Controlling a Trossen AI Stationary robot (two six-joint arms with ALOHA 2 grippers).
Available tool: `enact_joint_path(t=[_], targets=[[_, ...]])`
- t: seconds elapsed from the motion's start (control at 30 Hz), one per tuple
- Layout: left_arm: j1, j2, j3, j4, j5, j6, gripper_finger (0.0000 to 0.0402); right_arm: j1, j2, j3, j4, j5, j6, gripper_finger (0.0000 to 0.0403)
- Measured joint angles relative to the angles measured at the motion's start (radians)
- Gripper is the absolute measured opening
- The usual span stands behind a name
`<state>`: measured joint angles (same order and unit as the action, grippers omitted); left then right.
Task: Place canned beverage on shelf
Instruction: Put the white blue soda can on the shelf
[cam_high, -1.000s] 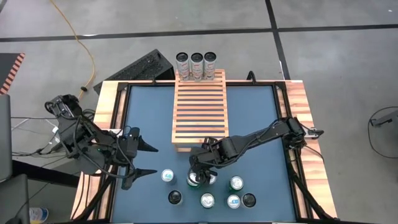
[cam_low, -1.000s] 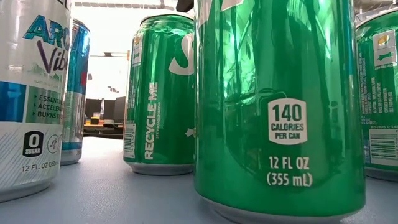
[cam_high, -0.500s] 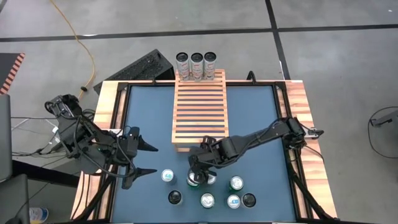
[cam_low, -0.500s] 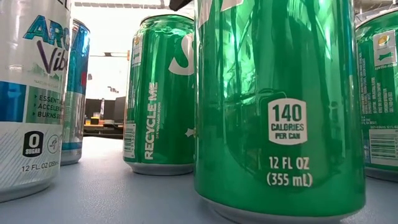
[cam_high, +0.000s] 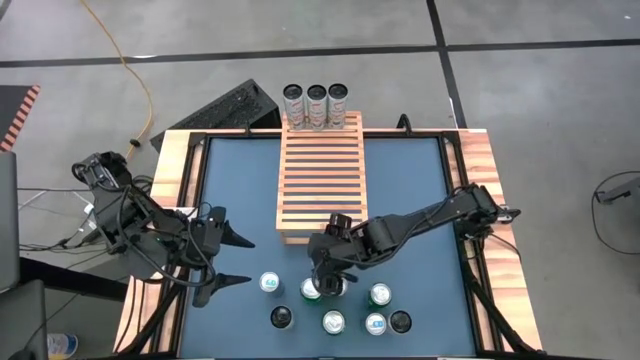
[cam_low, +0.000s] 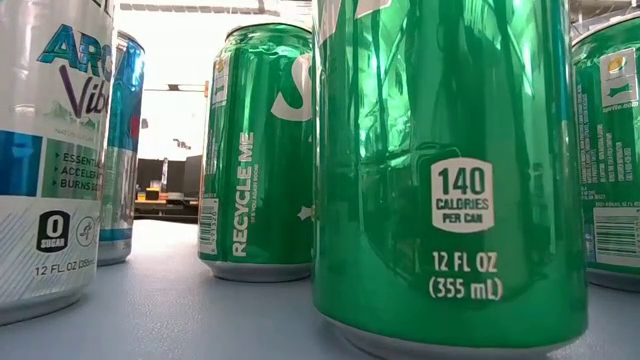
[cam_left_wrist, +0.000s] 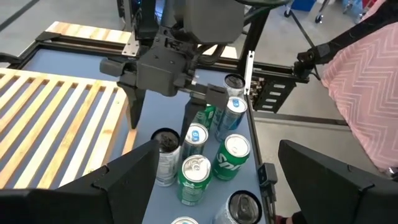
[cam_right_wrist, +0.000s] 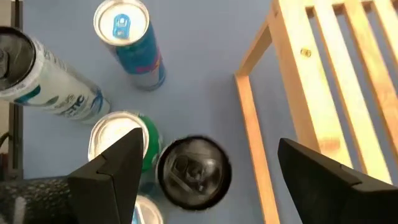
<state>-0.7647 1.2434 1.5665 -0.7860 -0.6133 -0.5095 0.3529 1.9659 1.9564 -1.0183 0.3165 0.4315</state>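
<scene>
Several cans stand in a cluster near the table's near edge: a green one (cam_high: 312, 291), a black-topped one (cam_right_wrist: 193, 172), and a blue one (cam_right_wrist: 129, 38). My right gripper (cam_high: 325, 280) hovers open over this cluster, by the near end of the slatted wooden shelf (cam_high: 318, 180). Its fingers stand on either side of the black-topped can, above it, without touching. Three silver cans (cam_high: 316, 105) stand at the shelf's far end. My left gripper (cam_high: 240, 258) waits open over the table's left side.
A green can (cam_low: 450, 170) fills the low view, with another green can (cam_low: 255, 150) and a white one (cam_low: 45, 150) beside it. A large black box lies beyond the table's far left corner. A person's pink patterned sleeve (cam_left_wrist: 373, 68) shows beyond the table.
My right gripper has risen a little over the cans and drawn slightly toward the shelf, staying open. Its dark tip has left the top of the low view. The cans stand where they were.
</scene>
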Motion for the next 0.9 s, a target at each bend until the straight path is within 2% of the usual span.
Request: enact_joint_path(t=[0.13, 0.77, 0.9], targets=[[-0.003, 0.0, 0.0, -0.001, 0.0, 0.0, 0.0318, 0.007, 0.017, 0.0, -0.028, -0.031, 0.04, 0.0317], [-0.007, 0.0, -0.035, -0.004, 0.003, -0.011, 0.0318, 0.006, 0.053, 0.0, -0.051, -0.03, 0.057, 0.0317], [-0.008, 0.0, -0.035, -0.005, 0.005, -0.011, 0.0318, 0.005, 0.051, -0.065, 0.01, -0.03, 0.081, 0.0317]])
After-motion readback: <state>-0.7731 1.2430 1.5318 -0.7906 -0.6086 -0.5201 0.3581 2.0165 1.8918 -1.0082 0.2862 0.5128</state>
